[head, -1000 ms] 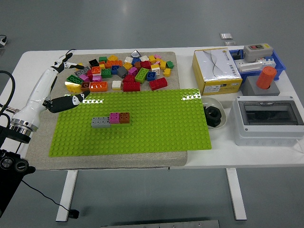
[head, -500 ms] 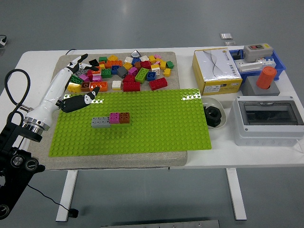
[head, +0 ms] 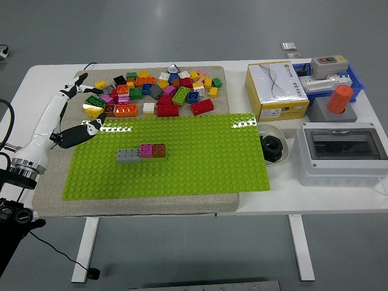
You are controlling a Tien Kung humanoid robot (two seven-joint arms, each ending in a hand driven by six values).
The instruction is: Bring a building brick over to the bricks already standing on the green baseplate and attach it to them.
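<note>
Left hand point(head: 71, 112): fingers spread wide, holding nothing, at the left edge of the mat, just left of the loose bricks.
Loose bricks point(head: 159, 91): heaped on the far part of the mat, beyond the green baseplate point(head: 200, 163).
Joined bricks point(head: 142, 152): grey, pink and brown in a row on the baseplate's left half.

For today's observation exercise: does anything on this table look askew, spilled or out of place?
Nothing stands out. The loose bricks lie jumbled behind the green baseplate, but a grey, pink and brown row stands straight on it. The left hand holds nothing.
</note>
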